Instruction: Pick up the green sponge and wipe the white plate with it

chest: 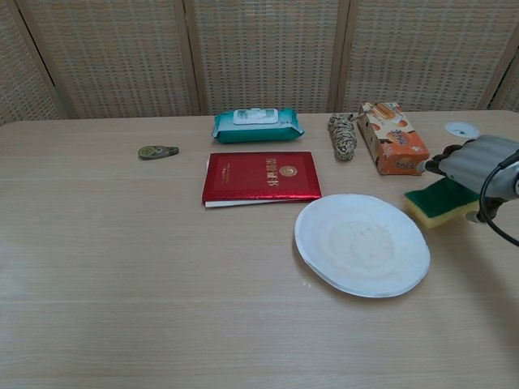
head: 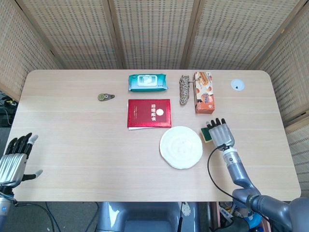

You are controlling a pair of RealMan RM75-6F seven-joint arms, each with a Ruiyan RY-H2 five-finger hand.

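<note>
The green sponge [chest: 440,200] lies flat on the bench [head: 72,125], just to the right of the white plate [head: 181,147], green side up. The right hand [head: 221,133] is over the far side of the sponge, its fingers spread and straight, holding nothing. The left hand [head: 13,161] hangs far to the left of the plate, over the bench edge, fingers apart and empty. Behind the plate lies a red booklet [head: 149,113]; an orange box [chest: 392,138] stands behind the sponge.
</note>
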